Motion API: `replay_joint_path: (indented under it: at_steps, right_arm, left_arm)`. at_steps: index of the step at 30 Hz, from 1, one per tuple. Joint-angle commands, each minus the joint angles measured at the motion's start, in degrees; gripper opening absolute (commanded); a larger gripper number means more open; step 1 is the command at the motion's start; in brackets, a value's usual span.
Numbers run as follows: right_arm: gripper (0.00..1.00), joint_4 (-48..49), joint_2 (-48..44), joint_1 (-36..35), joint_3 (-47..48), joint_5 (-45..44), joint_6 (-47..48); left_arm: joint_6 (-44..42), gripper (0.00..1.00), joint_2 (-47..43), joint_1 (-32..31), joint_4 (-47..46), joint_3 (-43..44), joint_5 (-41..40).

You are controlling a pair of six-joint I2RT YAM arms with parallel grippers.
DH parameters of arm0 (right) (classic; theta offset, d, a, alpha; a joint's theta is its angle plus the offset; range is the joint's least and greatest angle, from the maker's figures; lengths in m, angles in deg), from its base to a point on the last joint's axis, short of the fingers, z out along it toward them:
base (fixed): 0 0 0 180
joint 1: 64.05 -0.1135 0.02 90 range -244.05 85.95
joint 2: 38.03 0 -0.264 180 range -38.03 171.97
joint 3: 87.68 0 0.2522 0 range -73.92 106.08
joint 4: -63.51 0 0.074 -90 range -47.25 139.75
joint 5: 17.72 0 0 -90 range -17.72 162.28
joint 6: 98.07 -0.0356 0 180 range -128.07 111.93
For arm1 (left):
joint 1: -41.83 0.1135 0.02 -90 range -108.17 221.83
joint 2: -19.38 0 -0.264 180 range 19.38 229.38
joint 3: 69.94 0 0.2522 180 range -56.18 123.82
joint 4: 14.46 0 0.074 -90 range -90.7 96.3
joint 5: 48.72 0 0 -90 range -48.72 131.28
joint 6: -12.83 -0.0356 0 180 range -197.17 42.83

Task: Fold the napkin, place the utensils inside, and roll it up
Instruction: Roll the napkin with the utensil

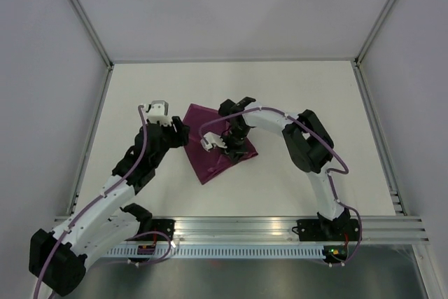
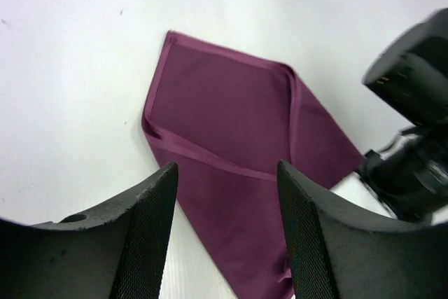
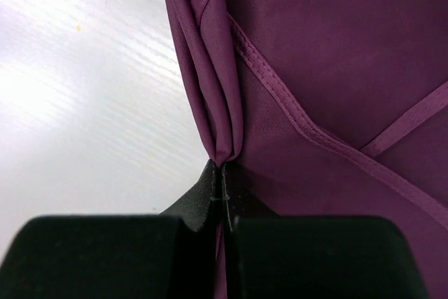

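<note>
**Napkin folded on table; right gripper pinching a pleat**

You have the napkin (image 1: 210,162) lying flat and folded on the table (image 1: 294,96), mid-workspace, between the two arms. Hemmed edges cross its top layer (image 2: 231,117).

Your right gripper (image 1: 234,138) is over the napkin. Its fingers are pressed together on a bunched fold of cloth, with pleats gathering right at the tips (image 3: 222,180).

Your left gripper (image 1: 178,131) sits at the napkin's left side. Its fingers are spread with nothing between them, and the cloth shows through the gap (image 2: 225,169). They do not touch the fabric.

The two grippers are near each other.
</note>
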Motion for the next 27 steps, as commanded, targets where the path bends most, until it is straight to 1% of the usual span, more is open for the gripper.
replay_joint_path:
  at_steps: [1,4,6,7,10,11,12,13,14,15,17,19,20,22,23,27]
  right_arm:
    - [0.0,-14.92,5.71,2.63,9.12,7.03,3.13]
    - [0.0,-19.94,10.12,4.22,14.93,9.15,3.48]
    - [0.0,-22.32,13.27,4.49,17.49,9.5,3.48]
    - [0.0,-24.51,14.25,4.66,19.85,10.02,3.4]
    - [0.01,-25.15,16.72,5.1,21.81,10.47,1.99]
    - [0.0,-25.15,17.16,5.02,22.07,10.47,1.21]
    - [0.0,-25.15,17.95,5.1,22.42,10.47,0.68]
    - [0.0,-25.15,18.48,5.19,22.86,10.47,0.15]
    - [0.0,-25.15,18.74,5.19,22.95,10.55,-0.12]
    - [0.01,-25.15,19.01,5.19,22.95,10.64,-0.47]
    - [0.0,-25.15,19.45,5.1,23.04,10.73,-0.73]
    - [0.0,-25.15,19.62,5.1,23.04,10.91,-0.91]
    - [0.0,-25.15,19.8,5.19,23.04,10.91,-1.08]
    - [0.01,-25.15,19.97,5.19,23.13,10.99,-1.26]
    - [0.0,-25.06,20.06,5.28,23.04,10.99,-1.26]
    - [0.0,-25.06,20.59,5.37,23.3,10.91,-1.61]
  left_arm:
    - [-0.94,0.64,-5.41,-1.74,-6.6,-1.87,-6.57]
    - [-3.57,0.64,-9.72,-3.23,-8.88,-3.11,-8.51]
    - [-6.82,0.64,-11.06,-4.46,-9.68,-3.02,-8.08]
    - [-7.78,0.64,-11.32,-5.16,-9.68,-2.85,-8.51]
    - [-11.12,0.65,-9.93,-9.55,-10.56,-1.88,-11.76]
    - [-14.44,0.67,-8.01,-13.74,-11.78,-1.27,-13.34]
    - [-16.74,0.67,-6.42,-16.39,-12.4,-0.83,-18.57]
    - [-19.11,0.68,-4.84,-19.12,-12.84,-0.13,-21.15]
    - [-23.66,0.69,-3.17,-23.67,-13.45,0.49,-23.35]
    - [-25.35,0.69,0.24,-25.46,-14.33,1.71,-26.07]
    - [-29.13,0.69,3.16,-29.4,-15.21,2.52,-27.76]
    - [-31.42,0.69,6.33,-31.44,-17.32,2.17,-28.12]
    - [-34.13,0.69,8.08,-33.54,-18.89,1.56,-27.94]
    - [-36.52,0.69,9.58,-35.92,-19.87,0.94,-26.98]
    - [-38.45,0.69,10.2,-38.11,-20.22,0.5,-26.19]
    - [-39.44,0.69,15.03,-41.64,-18.92,1.2,-22.15]
